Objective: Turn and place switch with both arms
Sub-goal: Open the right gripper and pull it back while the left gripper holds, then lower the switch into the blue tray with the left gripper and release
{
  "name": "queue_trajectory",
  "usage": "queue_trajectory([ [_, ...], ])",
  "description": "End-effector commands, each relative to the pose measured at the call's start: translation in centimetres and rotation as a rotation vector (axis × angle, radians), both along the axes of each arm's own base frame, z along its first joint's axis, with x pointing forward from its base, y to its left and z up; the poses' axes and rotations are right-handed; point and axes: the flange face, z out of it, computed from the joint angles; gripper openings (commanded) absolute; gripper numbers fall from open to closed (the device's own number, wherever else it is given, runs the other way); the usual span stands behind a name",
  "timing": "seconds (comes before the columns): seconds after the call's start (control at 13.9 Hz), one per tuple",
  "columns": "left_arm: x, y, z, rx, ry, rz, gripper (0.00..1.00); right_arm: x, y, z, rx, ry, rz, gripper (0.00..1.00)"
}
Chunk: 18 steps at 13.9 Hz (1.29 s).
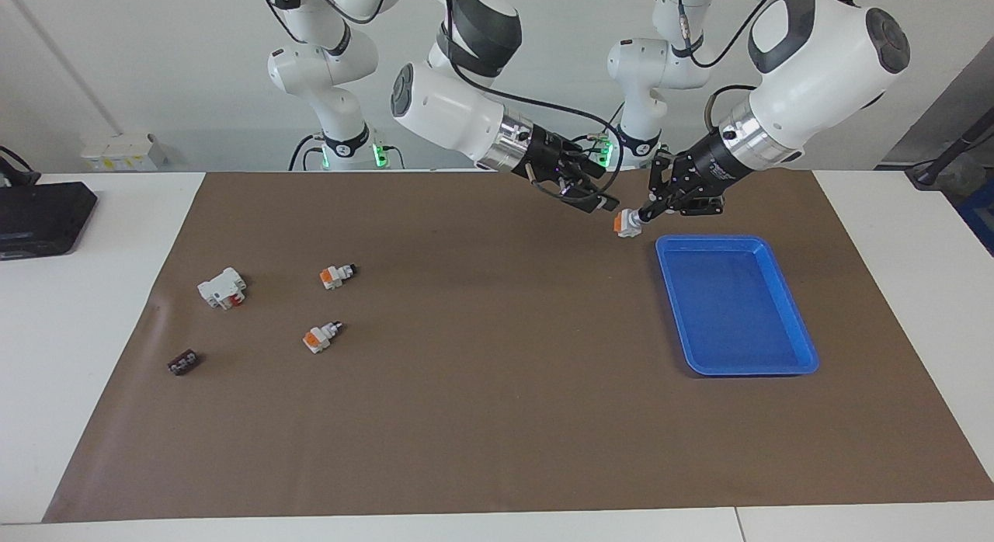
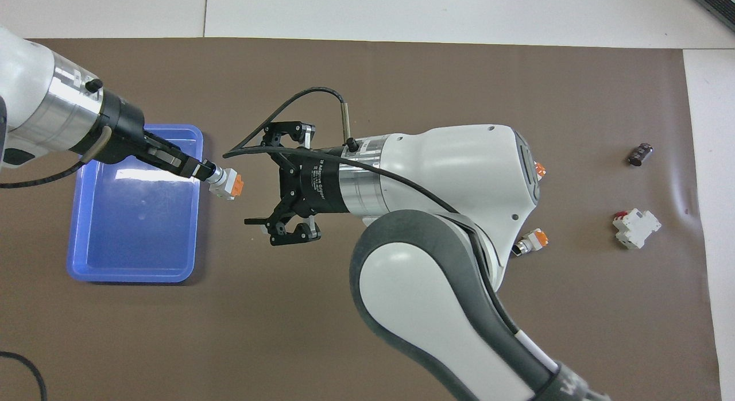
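My left gripper (image 1: 646,210) is shut on the knob end of a switch (image 1: 627,224) with a white-grey body and an orange block. It holds the switch in the air, over the mat beside the blue tray's (image 1: 738,369) corner. In the overhead view the left gripper (image 2: 198,170) holds the switch (image 2: 228,183) level, orange end pointing at my right gripper (image 2: 265,177). The right gripper (image 1: 596,189) is open wide and empty, a short gap from the switch, not touching it.
Two more switches (image 1: 336,276) (image 1: 321,336) lie on the brown mat toward the right arm's end. A white block with a red part (image 1: 223,288) and a small dark piece (image 1: 183,363) lie beside them. A black device (image 1: 39,216) sits off the mat.
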Motion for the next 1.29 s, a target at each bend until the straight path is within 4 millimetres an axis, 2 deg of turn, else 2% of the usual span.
queue_trajectory([
  [0.0,-1.9,0.3,-1.2,0.071,-0.015,0.090,0.00,-1.0,-1.3,0.4,-0.050,-0.002,0.015,1.00],
  [0.29,-3.4,2.3,-4.9,0.166,-0.128,-0.081,0.00,-3.5,-5.4,1.4,-0.312,-0.133,0.147,1.00],
  [0.5,-4.6,5.2,-7.5,0.183,-0.211,-0.249,0.00,-2.7,-10.5,1.3,-0.567,-0.204,0.274,1.00],
  [0.79,-5.4,11.1,-10.1,0.177,-0.314,-0.434,0.00,0.3,-20.2,1.0,-0.748,-0.345,0.473,1.00],
  [1.08,-5.9,18.1,-12.1,0.227,-0.394,-0.629,0.00,1.8,-25.5,1.7,-0.958,-0.543,0.745,1.00],
  [1.22,-6.2,21.3,-13.6,0.260,-0.433,-0.728,0.00,2.5,-28.4,2.1,-0.988,-0.623,0.870,1.00],
])
